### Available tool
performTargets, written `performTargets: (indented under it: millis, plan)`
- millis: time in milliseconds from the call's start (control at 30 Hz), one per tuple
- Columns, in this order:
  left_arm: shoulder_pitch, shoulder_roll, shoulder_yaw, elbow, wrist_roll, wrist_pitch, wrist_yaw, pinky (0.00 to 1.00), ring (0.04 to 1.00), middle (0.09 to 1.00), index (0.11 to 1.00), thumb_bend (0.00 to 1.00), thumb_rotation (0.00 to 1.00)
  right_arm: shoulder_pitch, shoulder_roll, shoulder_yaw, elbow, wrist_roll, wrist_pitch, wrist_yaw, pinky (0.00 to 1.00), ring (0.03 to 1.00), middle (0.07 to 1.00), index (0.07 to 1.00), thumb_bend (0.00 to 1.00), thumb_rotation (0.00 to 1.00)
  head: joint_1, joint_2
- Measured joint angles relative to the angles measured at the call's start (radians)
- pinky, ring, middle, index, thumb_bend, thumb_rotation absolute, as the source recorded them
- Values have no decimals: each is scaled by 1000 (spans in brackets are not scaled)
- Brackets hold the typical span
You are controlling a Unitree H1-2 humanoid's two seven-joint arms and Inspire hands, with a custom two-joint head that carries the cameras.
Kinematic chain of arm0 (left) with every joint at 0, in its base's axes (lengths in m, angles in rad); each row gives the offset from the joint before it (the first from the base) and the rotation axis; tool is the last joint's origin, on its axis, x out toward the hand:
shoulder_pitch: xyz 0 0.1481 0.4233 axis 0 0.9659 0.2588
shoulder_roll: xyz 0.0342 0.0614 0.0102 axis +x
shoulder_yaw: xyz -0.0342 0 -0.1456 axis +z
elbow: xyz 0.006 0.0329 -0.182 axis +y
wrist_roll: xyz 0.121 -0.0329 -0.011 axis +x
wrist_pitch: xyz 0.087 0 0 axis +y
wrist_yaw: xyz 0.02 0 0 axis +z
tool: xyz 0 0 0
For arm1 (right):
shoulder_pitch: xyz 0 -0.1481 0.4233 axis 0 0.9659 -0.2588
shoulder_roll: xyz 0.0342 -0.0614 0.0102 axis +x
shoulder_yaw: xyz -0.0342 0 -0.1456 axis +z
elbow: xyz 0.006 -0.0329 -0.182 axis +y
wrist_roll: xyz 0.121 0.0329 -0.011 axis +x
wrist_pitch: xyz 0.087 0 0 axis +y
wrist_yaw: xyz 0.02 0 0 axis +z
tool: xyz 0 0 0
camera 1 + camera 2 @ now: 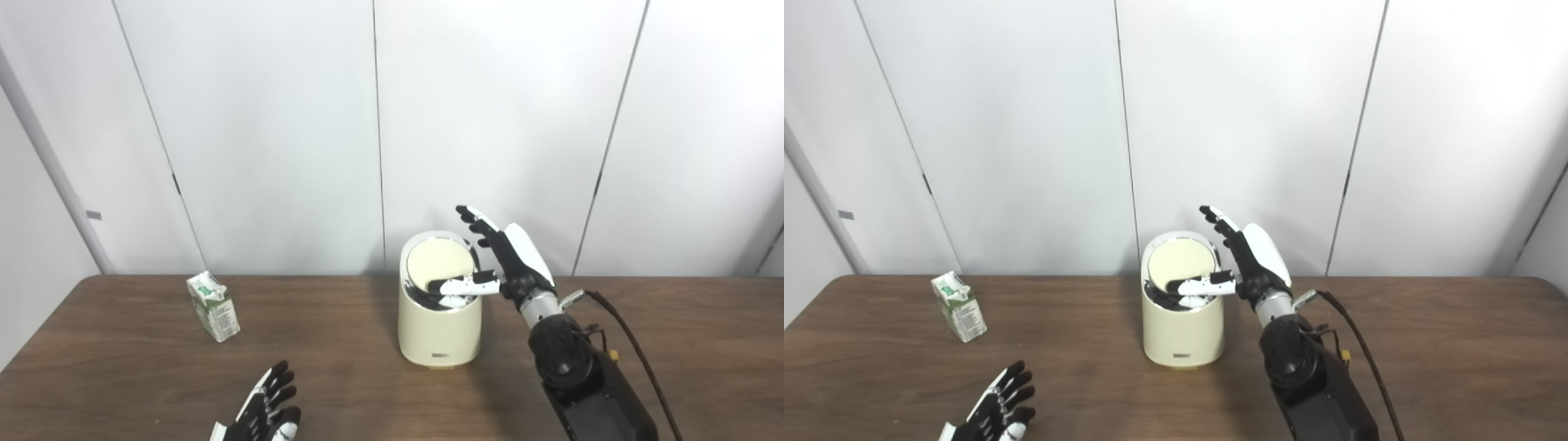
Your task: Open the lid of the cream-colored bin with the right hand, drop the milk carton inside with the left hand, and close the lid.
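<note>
The cream-colored bin (438, 334) stands at the table's middle, its round lid (440, 258) tilted up toward me, shut, with dark reflections in the shiny rim at its lower edge. My right hand (511, 257) is beside the bin's right rim, open, fingers stretched up and apart behind the lid. Its thumb (459, 285) lies across the lid's lower edge, over the shiny rim. A green-and-white milk carton (213, 306) stands alone at the left, slightly crumpled. My left hand (263, 407) hovers open low at the front edge, well short of the carton, holding nothing.
The brown wooden table (122, 373) runs the full width, backed closely by white wall panels (275, 122). A dark cable (637, 352) loops off my right forearm (582, 380) over the table's right side.
</note>
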Motion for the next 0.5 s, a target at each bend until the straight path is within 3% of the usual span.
performTargets:
  millis: [367,500]
  plan:
    - [-1,-2,0,-1,-11,5,-1,782,873,911,958,390,597,0,-15,12,-2,-27,-18,-10,811,893,907,905,823,326,-2,5]
    - [-1,-1,0,-1,-10,10,-1,784,870,908,956,362,564,3,-14,6,-3,-26,-17,-11,804,887,903,902,797,323,2,6]
